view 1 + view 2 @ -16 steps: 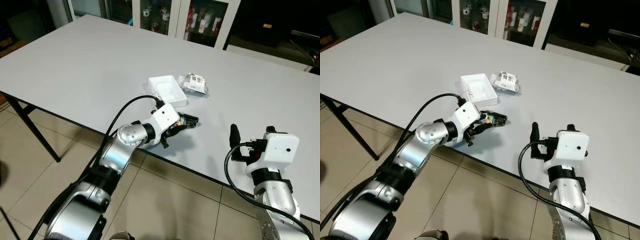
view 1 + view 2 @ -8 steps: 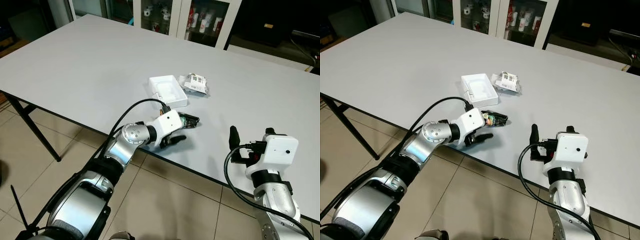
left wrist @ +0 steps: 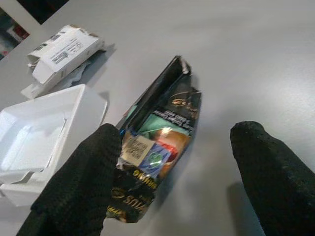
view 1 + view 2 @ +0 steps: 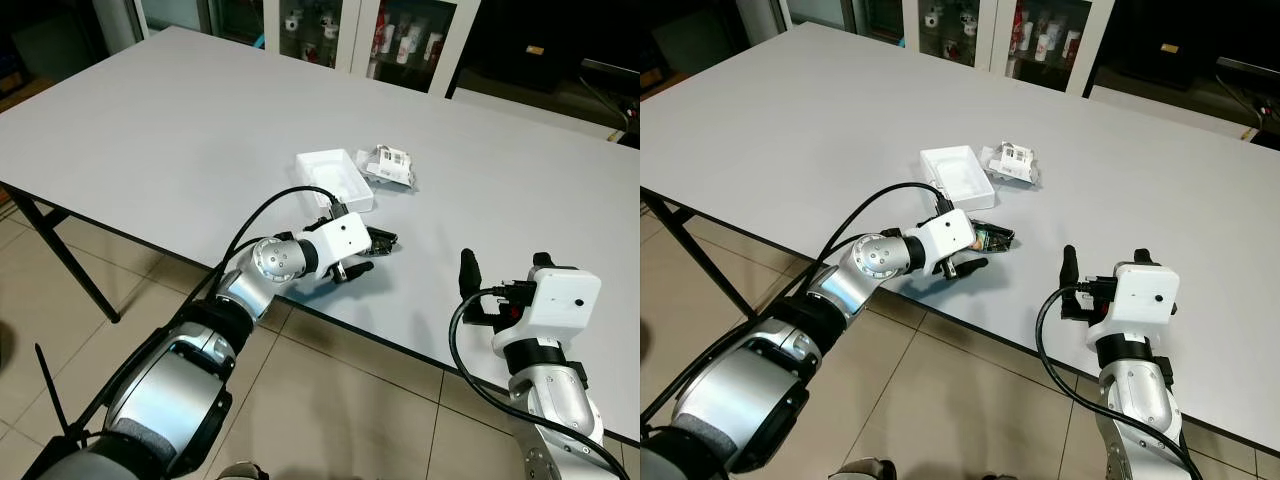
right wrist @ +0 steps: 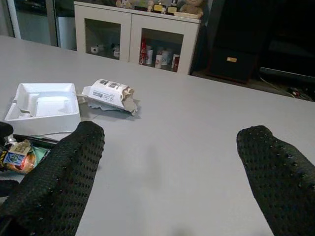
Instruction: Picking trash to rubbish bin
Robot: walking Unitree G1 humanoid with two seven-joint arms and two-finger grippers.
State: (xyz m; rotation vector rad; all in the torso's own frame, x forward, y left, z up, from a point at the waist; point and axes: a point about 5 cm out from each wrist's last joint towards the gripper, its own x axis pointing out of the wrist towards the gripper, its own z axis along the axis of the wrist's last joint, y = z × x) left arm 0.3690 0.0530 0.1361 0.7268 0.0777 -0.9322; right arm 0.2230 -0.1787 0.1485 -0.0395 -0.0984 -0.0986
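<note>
The left claw [image 3: 172, 172] is spread wide around the dark snack wrapper [image 3: 156, 142] on the gray table [image 4: 180, 130]. The wrapper lies just beside the white tray [image 4: 335, 180]. The right claw [image 5: 170, 177] is spread wide too, well apart from the tray.

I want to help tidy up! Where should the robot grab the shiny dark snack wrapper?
Probably across its narrow middle. The wrapper lies flat and long on the table, beside the white tray. The open left gripper already straddles it, so closing from above on its long edges looks easiest.
</note>
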